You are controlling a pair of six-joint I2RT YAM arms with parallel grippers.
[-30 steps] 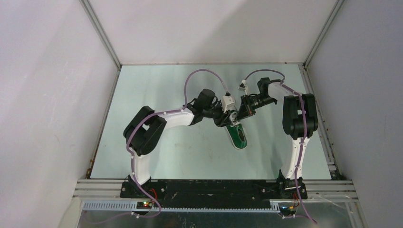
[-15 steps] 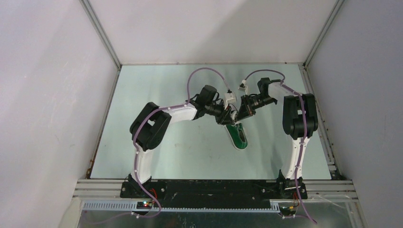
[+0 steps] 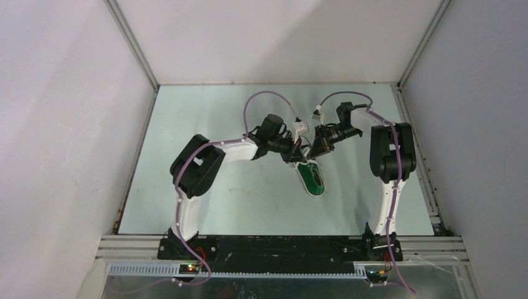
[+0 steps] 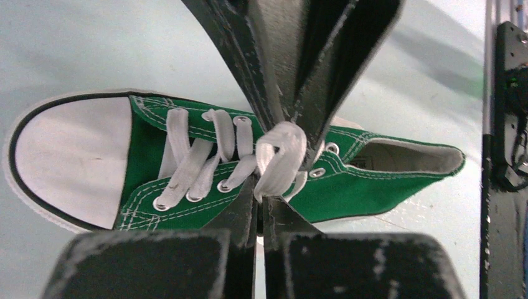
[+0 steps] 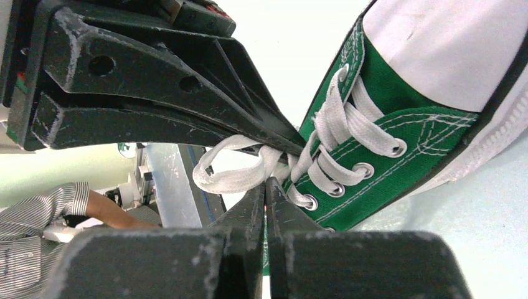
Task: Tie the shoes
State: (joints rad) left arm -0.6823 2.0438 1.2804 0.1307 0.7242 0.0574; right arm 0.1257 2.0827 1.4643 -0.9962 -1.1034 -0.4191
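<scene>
The green sneaker point(image 3: 310, 177) lies on the table mat, its toe end under both grippers. In the left wrist view the shoe point(image 4: 386, 180) lies sideways with its white toe cap point(image 4: 68, 156) at the left. My left gripper point(image 4: 261, 198) is shut on a bunched loop of white lace point(image 4: 277, 159) over the top eyelets. My right gripper point(image 5: 266, 182) is shut on the lace loop point(image 5: 233, 177) from the other side. The two grippers' tips almost touch above the shoe's tongue point(image 3: 305, 152). The lace ends are hidden.
The pale green table mat point(image 3: 205, 187) is boxed in by white walls and aluminium rails point(image 3: 134, 56). The black base plate of the arms point(image 3: 280, 246) runs along the near edge. A person's striped sleeve point(image 5: 37, 212) shows beyond the table in the right wrist view.
My left arm's elbow has swung right and the left gripper has shifted slightly toward the back, staying at the laces. The right arm and the shoe have barely moved.
</scene>
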